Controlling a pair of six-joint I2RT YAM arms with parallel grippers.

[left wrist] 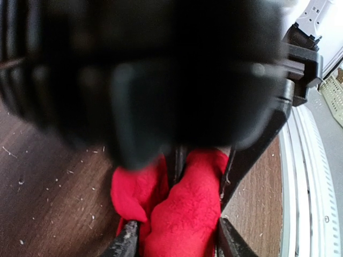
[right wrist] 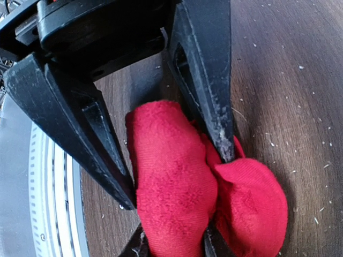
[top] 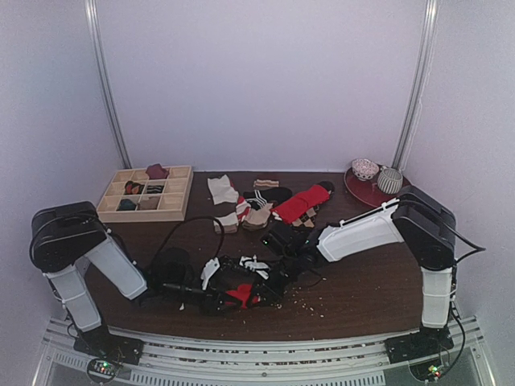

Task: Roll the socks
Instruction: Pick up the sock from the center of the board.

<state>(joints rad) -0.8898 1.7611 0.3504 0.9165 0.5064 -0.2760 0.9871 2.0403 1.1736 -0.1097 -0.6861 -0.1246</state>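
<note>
2 grippers were together at the near centre of the table [top: 362,281], both on the red sock [right wrist: 177,187], which lay on the wood bunched into a short thick wad.

Right gripper [right wrist: 176,247]: fingers narrow, clamped on 1 end of the wad.

Left gripper [left wrist: 179,242]: fingers wider, 1 on each side of the wad and touching it, with red fabric filling the gap. Only red fabric showed in the grip.

Judgement: light, soft, plush knit. It should compress readily and is neither slippery nor fragile. It would likely spring loose if released, so take it across the thick middle, pinching all layers.

Surface: dark wood-grain, flat, dotted with pale lint specks [right wrist: 300,67].

Room: loose socks [top: 269,205] at far centre, compartment tray [top: 145,193] far left, red plate [top: 362,193] far right, all well apart from the wad. White walls on 3 sides.
</note>
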